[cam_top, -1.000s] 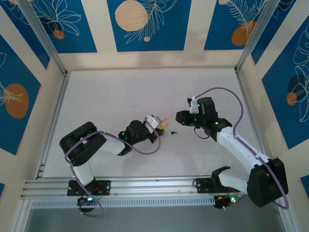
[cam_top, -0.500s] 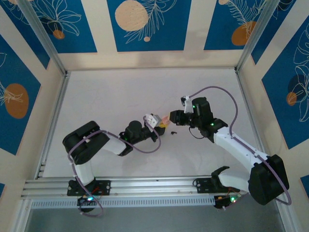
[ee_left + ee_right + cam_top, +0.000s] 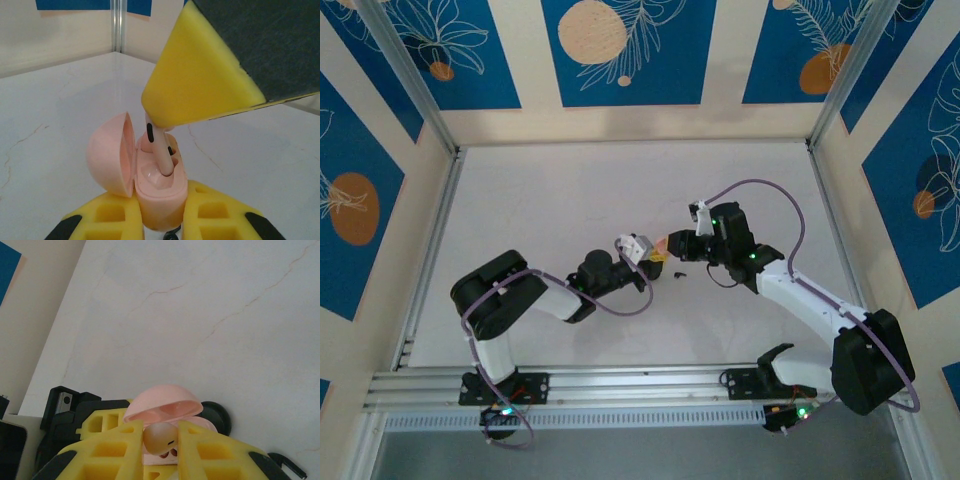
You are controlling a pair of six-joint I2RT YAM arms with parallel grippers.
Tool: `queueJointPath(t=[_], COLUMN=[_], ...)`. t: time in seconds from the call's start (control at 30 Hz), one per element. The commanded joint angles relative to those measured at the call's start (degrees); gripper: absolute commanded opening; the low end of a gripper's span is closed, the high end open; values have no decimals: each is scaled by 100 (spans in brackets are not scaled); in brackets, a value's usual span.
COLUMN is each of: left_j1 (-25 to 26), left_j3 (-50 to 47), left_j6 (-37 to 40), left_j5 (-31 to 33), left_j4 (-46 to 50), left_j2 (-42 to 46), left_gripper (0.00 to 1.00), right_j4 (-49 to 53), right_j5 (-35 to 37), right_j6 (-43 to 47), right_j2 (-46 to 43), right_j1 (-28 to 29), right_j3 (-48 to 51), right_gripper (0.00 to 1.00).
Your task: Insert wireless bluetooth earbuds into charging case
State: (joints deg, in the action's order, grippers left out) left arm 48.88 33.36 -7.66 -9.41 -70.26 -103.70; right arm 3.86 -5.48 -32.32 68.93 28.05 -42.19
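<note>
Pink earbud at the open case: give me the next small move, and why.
Probably ease the right end effector down a little. It grips the pink earbud, whose stem tip sits at a well of the open case held by the left end effector, while the bud's body stands above the rim.

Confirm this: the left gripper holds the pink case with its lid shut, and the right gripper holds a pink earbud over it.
Wrong on the lid. The left wrist view shows the pink case in the left gripper with its lid open, swung to one side. The rest stands: the right gripper holds a pink earbud over it.
</note>
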Motion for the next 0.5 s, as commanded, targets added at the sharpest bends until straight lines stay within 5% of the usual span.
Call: queueJointPath(t=[0.0,0.47], left_j1=[69,69], left_j3=[-55,-84], left_j6=[-104,-37], left_j5=[-33,36], left_j4=[-378,-421], left_j2=[16,76], left_gripper=[7,8], right_j4=[60,352], right_j5=[161,230], right_j6=[144,317], right_j2=[-19,-138], right_j1=[55,166], right_j3=[-61,-105], right_gripper=[20,25])
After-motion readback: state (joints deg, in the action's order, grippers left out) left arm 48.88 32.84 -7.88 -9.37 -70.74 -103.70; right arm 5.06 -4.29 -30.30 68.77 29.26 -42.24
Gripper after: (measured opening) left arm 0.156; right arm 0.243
